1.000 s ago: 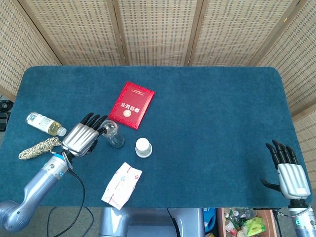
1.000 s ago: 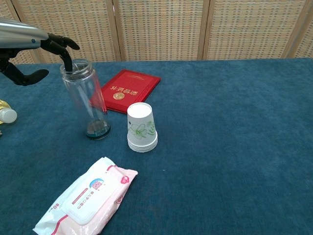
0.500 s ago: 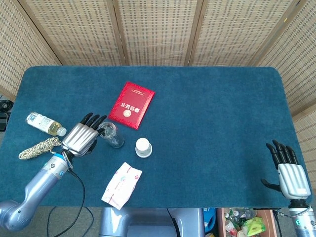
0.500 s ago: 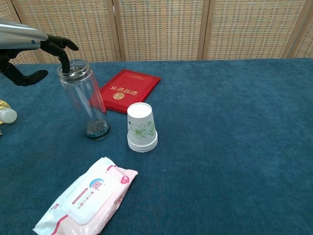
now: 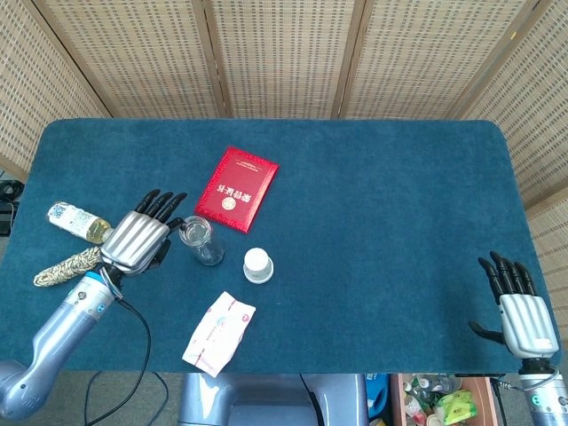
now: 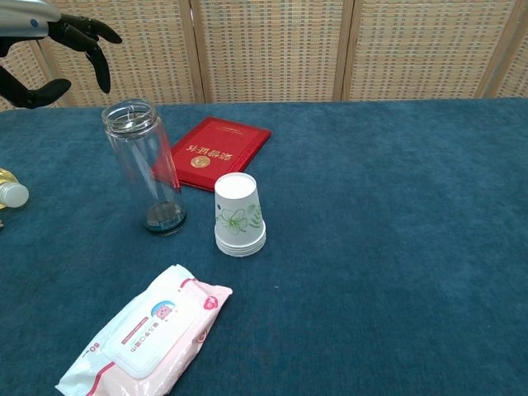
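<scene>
Left hand (image 5: 138, 238) is hovering with fingers spread, holding nothing, just left of and above the clear bottle (image 5: 201, 241); chest view shows the fingertips (image 6: 97, 68) sitting above the open rim, not touching it. Bottle is standing upright on the desk (image 5: 382, 195), lid off, something dark lying at its bottom. Red booklet (image 5: 236, 189) is lying flat just behind the bottle. Stack of paper cups (image 5: 257, 264) is sitting upside down just right of the bottle, apart from it. Wipes pack (image 5: 218, 333) is lying near the front edge of the desk, in front of the cups. Small plastic bottle (image 5: 78, 222) with pale liquid is lying on its side to the left of the hand, and a coil of rope (image 5: 69, 265) is lying just in front of it, beside the forearm. Right hand (image 5: 517, 306) is hovering above the front right corner of the desk, fingers spread, holding nothing, well apart from everything else.
</scene>
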Motion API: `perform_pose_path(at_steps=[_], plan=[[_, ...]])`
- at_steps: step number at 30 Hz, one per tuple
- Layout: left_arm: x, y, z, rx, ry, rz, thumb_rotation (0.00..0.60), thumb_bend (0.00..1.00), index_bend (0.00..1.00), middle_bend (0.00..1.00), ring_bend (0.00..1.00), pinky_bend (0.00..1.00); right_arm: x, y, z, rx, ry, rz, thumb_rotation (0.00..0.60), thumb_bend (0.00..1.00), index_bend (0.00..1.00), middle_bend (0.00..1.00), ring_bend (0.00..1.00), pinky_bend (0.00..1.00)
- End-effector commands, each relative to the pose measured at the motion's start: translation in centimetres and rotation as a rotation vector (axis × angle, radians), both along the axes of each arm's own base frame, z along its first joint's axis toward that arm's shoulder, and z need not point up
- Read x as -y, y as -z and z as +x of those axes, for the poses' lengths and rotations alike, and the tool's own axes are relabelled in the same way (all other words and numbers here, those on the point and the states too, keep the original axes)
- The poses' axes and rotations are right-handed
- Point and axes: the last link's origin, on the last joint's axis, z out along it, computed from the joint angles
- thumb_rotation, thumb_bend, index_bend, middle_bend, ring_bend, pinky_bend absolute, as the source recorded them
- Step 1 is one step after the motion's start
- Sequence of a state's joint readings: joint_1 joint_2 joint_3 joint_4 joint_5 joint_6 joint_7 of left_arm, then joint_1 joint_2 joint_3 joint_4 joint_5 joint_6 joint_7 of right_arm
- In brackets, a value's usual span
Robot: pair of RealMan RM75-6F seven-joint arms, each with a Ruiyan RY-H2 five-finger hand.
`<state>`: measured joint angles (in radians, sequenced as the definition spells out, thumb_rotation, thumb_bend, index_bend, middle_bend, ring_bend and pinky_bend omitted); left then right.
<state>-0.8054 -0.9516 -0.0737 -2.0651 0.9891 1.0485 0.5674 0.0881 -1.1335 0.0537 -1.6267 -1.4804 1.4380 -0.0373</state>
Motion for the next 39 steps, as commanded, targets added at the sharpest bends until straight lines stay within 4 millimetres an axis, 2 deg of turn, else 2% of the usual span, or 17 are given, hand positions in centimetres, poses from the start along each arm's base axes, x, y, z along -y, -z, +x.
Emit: perform_pose_path(at_steps=[1,8,11,16,18,21,29,32,39], plan=[[-0.1,0.0,-0.2,-0.008,-0.002,0.002,0.6,0.65,0.32,0.0,0.0,0.0,0.0,0.0,0.0,-0.001,-0.001,0.002,0.6,0.02,0.02,0.0,0.0,0.0],[-0.1,-0.4,-0.1,0.025,-0.002,0.019,0.6,0.65,0.3,0.0,0.0,0.0,0.0,0.0,0.0,-0.002,0.001,0.001,0.6,0.02,0.02,0.0,0.0,0.0],[0.3,-0.7,-0.1,0.058,0.007,0.041,0.6,0.64,0.21,0.0,0.0,0.0,0.0,0.0,0.0,-0.002,-0.001,0.001,0.6,0.02,0.02,0.0,0.0,0.0],[2.4,-1.0,-1.0,0.141,0.04,0.114,0.6,0.49,0.05,0.0,0.0,0.0,-0.1,-0.1,0.2,0.0,-0.01,-0.004,0.6,0.02,0.02,0.0,0.0,0.0],[3.8,-0.9,-1.9,0.192,0.049,0.156,0.6,0.45,0.01,0.0,0.0,0.0,-0.1,-0.1,0.3,-0.002,-0.015,-0.004,0.6,0.02,0.02,0.0,0.0,0.0],[5.8,-0.6,-3.7,0.228,0.062,0.217,0.6,0.38,0.0,0.0,0.0,0.0,-0.2,-0.1,0.4,-0.005,-0.024,-0.002,0.6,0.02,0.02,0.0,0.0,0.0],[10.7,0.7,-9.3,0.179,-0.024,0.298,0.6,0.27,0.0,0.0,0.0,0.0,-0.3,0.2,0.8,-0.019,-0.043,0.009,0.6,0.02,0.02,0.0,0.0,0.0],[12.1,0.9,-11.1,0.147,-0.083,0.306,0.6,0.27,0.0,0.0,0.0,0.0,-0.4,0.3,1.0,-0.028,-0.05,0.013,0.6,0.02,0.02,0.0,0.0,0.0],[13.4,-0.2,-13.1,0.059,-0.116,0.372,0.6,0.27,0.0,0.0,0.0,0.0,-0.5,0.5,1.2,-0.04,-0.056,0.016,0.6,0.02,0.02,0.0,0.0,0.0]])
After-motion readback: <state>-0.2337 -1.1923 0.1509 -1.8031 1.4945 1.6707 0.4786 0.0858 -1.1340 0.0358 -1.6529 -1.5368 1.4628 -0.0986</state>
